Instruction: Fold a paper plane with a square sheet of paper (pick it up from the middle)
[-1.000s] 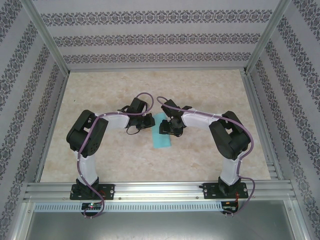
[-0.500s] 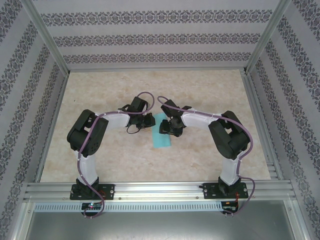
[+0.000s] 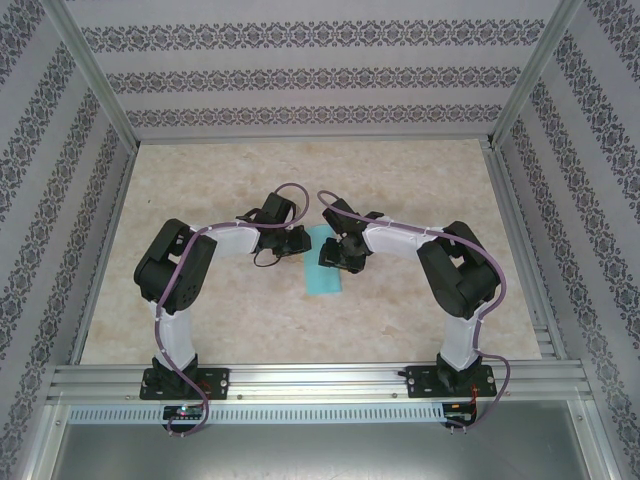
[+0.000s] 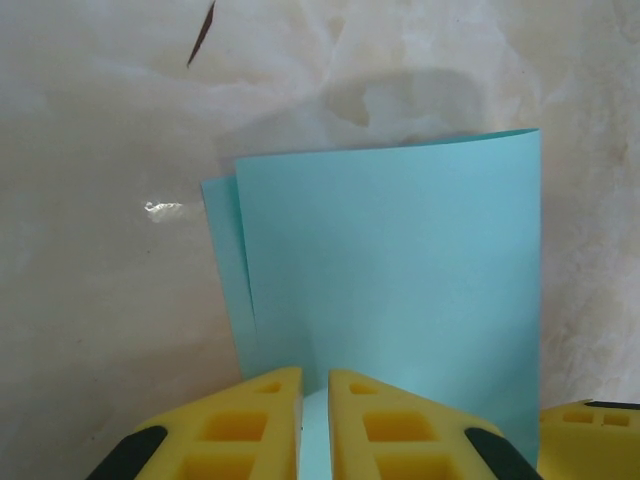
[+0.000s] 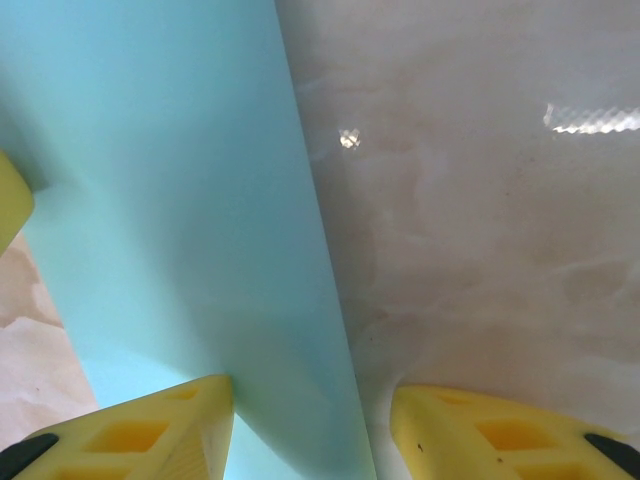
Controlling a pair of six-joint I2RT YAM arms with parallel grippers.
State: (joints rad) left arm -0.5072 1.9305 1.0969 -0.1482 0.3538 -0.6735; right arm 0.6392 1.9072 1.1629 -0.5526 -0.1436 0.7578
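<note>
The folded turquoise paper (image 3: 322, 272) lies in the middle of the table (image 3: 230, 320), with bare surface on every side of it. At one edge, the left gripper (image 4: 315, 420) has its fingers nearly together, a thin slit between them. The right gripper (image 5: 312, 400) is spread, straddling the paper's long straight edge, one finger over the paper and one over the table.

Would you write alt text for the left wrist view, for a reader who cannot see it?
A turquoise sheet of paper, folded over so two layers show at its left edge, rests on a beige marbled table. At the bottom, the yellow fingers of the left gripper, almost together, are over the paper, not pinching it.
</note>
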